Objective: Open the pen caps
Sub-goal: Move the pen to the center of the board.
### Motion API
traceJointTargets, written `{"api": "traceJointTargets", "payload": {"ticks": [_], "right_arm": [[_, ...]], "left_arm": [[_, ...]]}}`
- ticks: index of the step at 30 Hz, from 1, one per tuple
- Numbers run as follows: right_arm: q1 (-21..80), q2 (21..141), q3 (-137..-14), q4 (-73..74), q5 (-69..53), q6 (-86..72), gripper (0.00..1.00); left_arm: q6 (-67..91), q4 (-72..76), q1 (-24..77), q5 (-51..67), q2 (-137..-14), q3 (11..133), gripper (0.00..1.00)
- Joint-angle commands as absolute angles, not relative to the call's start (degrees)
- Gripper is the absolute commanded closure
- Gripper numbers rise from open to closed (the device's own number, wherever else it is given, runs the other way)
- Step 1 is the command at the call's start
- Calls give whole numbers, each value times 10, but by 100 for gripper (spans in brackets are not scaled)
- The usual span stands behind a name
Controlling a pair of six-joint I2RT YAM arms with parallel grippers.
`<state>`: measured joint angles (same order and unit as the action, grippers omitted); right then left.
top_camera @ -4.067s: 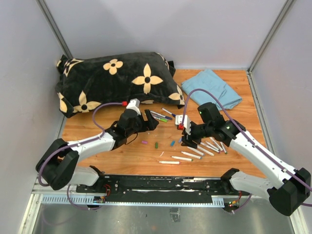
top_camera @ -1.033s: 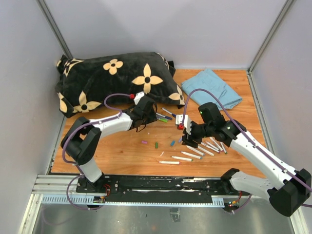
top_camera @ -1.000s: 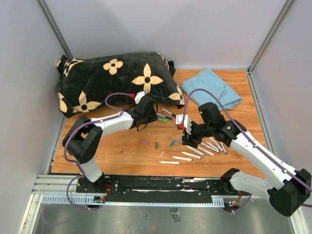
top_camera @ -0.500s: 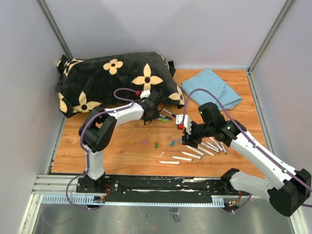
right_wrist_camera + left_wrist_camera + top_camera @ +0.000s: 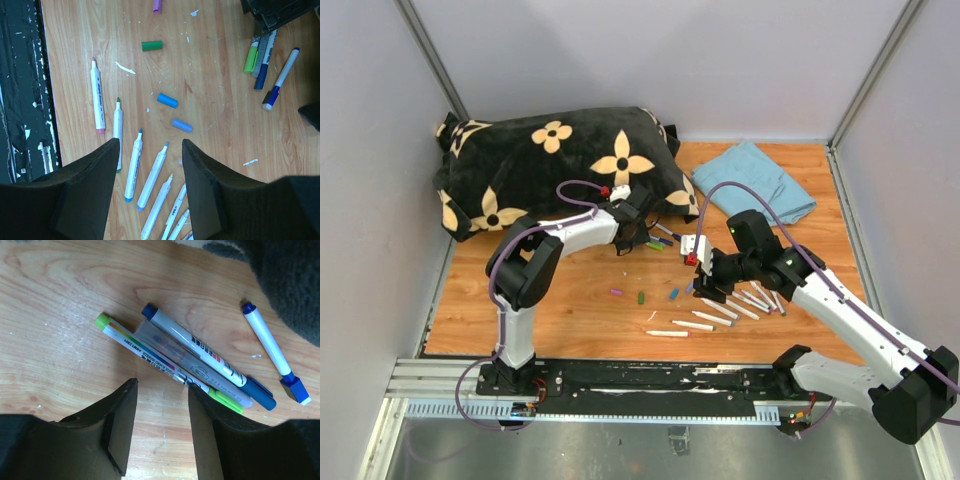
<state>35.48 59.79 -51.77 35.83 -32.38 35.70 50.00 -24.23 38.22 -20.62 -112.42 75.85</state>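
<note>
left gripper (image 5: 161, 407) open, empty, over three capped pens (image 5: 186, 359) near the pillow (image 5: 300, 290), right gripper (image 5: 150, 150) open, empty, over uncapped pens (image 5: 132, 167), loose pen caps (image 5: 167, 100) on the table (image 5: 570, 310) just past its fingertips, green, blue, lilac
</note>
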Motion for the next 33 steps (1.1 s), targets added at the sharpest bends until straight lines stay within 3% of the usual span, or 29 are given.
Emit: {"api": "traceJointTargets", "payload": {"ticks": [1, 24, 33], "right_arm": [[347, 594, -509, 355, -326, 357, 46], [346, 594, -509, 355, -326, 358, 46], [346, 594, -509, 355, -325, 358, 46]], "left_arm": [[501, -247, 392, -211, -1110, 767, 50], [493, -289, 391, -215, -1167, 826, 46], [479, -288, 391, -214, -1162, 810, 54]]}}
